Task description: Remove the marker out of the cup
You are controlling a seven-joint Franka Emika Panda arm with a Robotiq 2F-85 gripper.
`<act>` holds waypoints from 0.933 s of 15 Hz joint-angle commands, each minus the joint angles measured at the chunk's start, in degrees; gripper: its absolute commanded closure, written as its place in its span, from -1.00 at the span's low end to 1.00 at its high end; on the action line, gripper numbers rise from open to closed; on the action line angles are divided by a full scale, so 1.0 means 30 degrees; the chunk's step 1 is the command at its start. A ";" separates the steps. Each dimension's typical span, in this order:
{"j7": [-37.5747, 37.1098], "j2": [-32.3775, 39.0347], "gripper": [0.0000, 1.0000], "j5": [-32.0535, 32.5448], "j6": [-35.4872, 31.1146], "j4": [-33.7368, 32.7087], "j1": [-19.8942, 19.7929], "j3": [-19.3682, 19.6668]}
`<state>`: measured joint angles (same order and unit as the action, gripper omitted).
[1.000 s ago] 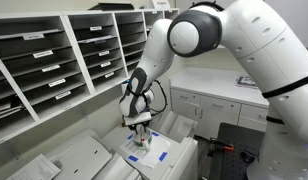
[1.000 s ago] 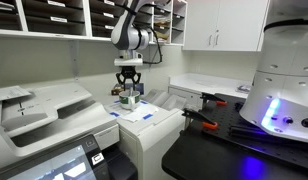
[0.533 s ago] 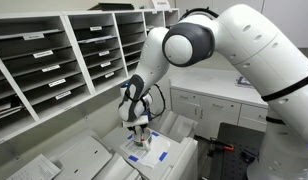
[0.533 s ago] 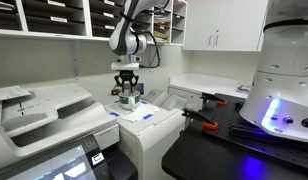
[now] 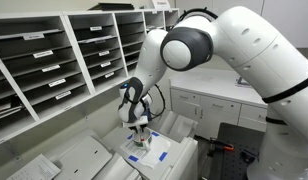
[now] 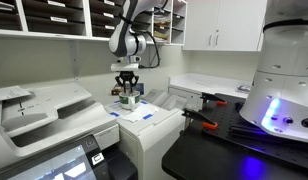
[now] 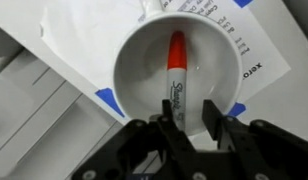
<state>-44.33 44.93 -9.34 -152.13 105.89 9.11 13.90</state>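
Fingers (image 7: pixel 218 130) unmoved since 0.5 s ago — marker (image 7: pixel 176 75) still in cup (image 7: pixel 129 62).

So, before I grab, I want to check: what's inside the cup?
One marker with a red cap, slanting across the cup. Its near end is covered by the hand, so that tip can't be seen. Nothing else shows inside.

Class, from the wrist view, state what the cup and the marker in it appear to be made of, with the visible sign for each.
The cup: probably ceramic; smooth white wall with a soft sheen and a fairly thick rim. The marker: likely plastic; glossy red cap, pale barrel with printed lettering.
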 commanded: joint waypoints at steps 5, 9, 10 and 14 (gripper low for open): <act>-0.0588 0.0246 0.27 0.0241 0.0037 -0.0293 0.0542 0.0588; -0.0591 0.0300 0.14 0.0343 0.0085 -0.0336 0.0643 0.0731; -0.0567 0.0313 0.10 0.0336 0.0104 -0.0344 0.0642 0.0728; -0.0612 0.0355 0.61 0.0326 0.0169 -0.0359 0.0715 0.0799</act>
<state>-44.34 45.54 -9.22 -152.13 105.58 10.37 15.25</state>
